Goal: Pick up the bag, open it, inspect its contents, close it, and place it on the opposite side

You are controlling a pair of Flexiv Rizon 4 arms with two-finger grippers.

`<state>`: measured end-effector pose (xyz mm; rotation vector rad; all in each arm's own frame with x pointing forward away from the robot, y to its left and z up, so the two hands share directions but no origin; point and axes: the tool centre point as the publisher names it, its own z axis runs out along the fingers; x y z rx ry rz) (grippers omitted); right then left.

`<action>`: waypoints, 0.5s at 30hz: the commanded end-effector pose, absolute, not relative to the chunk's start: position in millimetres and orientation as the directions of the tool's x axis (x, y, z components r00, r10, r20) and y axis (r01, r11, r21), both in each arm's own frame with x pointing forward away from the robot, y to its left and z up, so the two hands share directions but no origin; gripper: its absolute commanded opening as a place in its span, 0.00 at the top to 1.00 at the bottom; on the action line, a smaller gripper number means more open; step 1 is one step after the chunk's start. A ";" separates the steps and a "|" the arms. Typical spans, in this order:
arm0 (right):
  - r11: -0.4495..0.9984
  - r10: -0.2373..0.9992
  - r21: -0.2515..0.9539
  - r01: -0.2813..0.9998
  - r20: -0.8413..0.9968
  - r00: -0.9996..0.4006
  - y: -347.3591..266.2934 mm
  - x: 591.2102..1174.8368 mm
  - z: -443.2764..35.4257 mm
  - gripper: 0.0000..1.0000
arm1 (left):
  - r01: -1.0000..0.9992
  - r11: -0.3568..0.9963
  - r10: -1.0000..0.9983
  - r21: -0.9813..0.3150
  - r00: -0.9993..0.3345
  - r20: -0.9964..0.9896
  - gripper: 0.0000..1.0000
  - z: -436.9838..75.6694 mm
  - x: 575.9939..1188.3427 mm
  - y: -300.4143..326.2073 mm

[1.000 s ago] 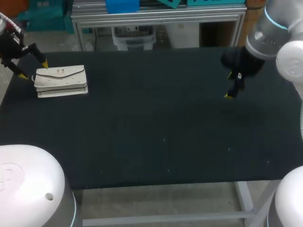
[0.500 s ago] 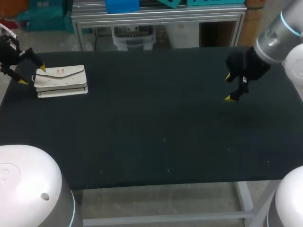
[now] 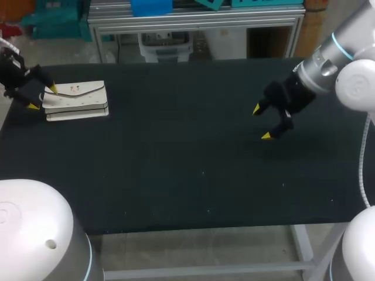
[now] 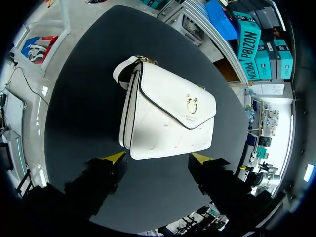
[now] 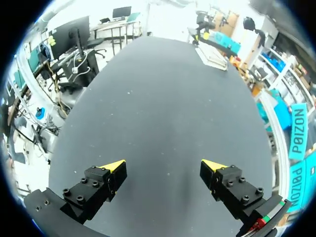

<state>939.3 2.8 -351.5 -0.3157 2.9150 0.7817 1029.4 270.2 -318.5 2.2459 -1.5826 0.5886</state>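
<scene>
Now bracketing one end of the white bag [image 3: 76,99] at the table [image 3: 176,175]'s far-left edge with the left gripper [image 4: 158,157] spread, holding the right gripper [image 3: 261,123] open mid-table, risking shoving the bag overboard by closing off-centre.

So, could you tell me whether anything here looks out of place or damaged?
Nothing stands out. The white bag lies flat on the table with its flap shut, no damage or spill visible. The left gripper is open at one end of it; the right gripper is open over bare table.
</scene>
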 end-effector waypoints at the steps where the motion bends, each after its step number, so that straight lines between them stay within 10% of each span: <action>1: 0.832 -0.210 0.498 -0.243 -0.123 -0.970 6.0 944.0 -357.5 0.00 | -0.945 -0.324 -0.794 0.041 0.295 0.531 0.41 -329.2 1036.8 271.5; 8: 0.818 -0.249 0.508 -0.271 -0.111 -0.962 11.8 940.7 -365.7 0.00 | -0.940 -0.337 -0.769 0.062 0.312 0.557 0.60 -342.7 1040.0 270.4; 15: 0.819 -0.261 0.503 -0.277 -0.104 -0.960 15.3 940.8 -366.3 0.00 | -0.936 -0.349 -0.759 0.052 0.315 0.570 0.51 -334.6 1035.1 278.6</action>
